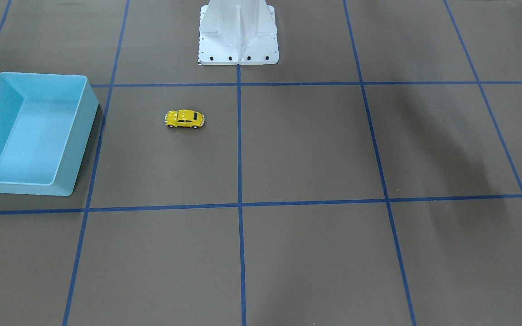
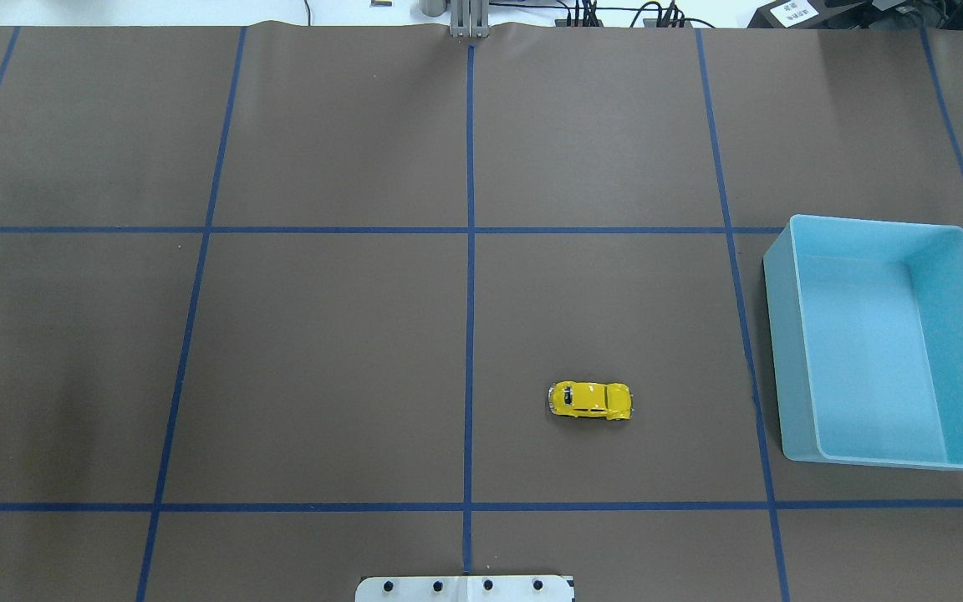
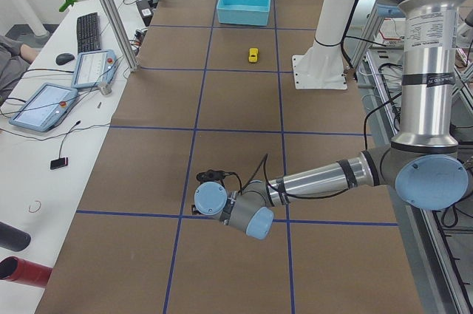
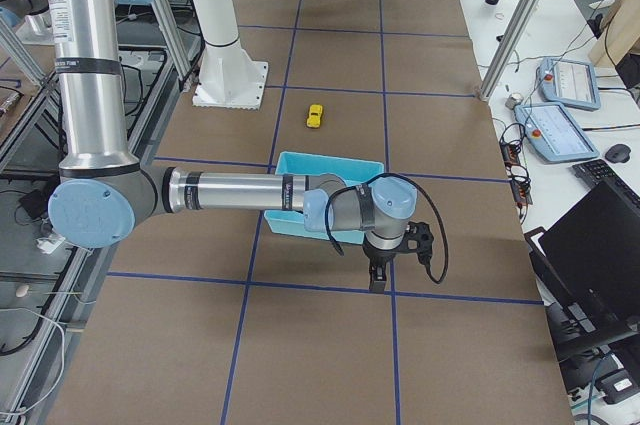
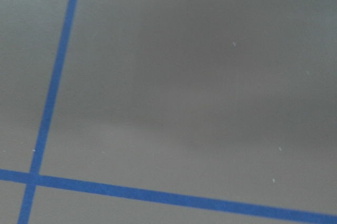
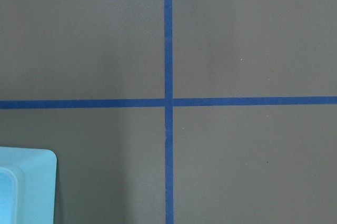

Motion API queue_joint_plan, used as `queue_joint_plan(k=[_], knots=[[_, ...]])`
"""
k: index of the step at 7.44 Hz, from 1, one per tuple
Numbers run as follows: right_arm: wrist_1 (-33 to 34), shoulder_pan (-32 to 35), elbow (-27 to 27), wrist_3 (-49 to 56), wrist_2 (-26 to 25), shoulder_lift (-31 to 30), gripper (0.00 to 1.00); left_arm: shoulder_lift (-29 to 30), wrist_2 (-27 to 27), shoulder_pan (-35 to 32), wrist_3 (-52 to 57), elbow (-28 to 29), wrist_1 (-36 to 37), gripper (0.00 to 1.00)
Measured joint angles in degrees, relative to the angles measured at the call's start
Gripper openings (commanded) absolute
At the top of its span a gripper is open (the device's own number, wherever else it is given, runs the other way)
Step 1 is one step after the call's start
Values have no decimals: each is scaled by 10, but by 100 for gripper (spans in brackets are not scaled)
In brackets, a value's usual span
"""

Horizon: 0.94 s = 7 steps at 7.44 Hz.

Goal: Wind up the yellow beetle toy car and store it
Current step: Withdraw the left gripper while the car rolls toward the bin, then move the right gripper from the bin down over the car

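Standing on its wheels, the yellow beetle toy car (image 1: 185, 119) is resting on the brown table cover (image 1: 311, 145), near the light blue bin (image 1: 82, 145) but apart from it. One end of the car is pointing toward the bin. Between the car and the bin a strip of bare cover is lying, and one blue tape line (image 2: 741, 318) is running just beside the bin wall that is facing the car. The bin is sitting with its open top upward. The white pedestal (image 1: 238, 40) is standing farther from the bin than the car is, on the robot's edge of the table.

The right gripper (image 4: 378, 283) is hanging just beyond a corner of the bin, on the side of the bin that is facing away from the car, and its fingers are pointing down. In the right-side view its forearm is crossing in front of the bin. The right wrist camera is showing that bin corner beside a crossing of tape lines. This gripper is appearing only in the side views, and its jaws are wide open and holding nothing.

The left gripper (image 3: 210, 176) is hanging well apart from the bin, at the opposite end of the table. It is showing small and dark, and its jaws are wide open too.
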<state>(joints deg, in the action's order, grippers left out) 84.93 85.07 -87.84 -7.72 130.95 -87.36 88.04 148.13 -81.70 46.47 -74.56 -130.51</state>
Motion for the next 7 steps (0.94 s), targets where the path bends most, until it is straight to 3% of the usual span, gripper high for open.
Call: queue_joint_plan(k=[2,5,7], knots=[[-42,-33,-5,4,-1,0,100,10,-2,2,-184,-18,0,100],[-71,-114,-73,5,-17,-1,100,36,-25,4,-453,-27,4,100],[-72,-150,-128,0,-18,3,100,49,-50,8,-555,-76,84,100]])
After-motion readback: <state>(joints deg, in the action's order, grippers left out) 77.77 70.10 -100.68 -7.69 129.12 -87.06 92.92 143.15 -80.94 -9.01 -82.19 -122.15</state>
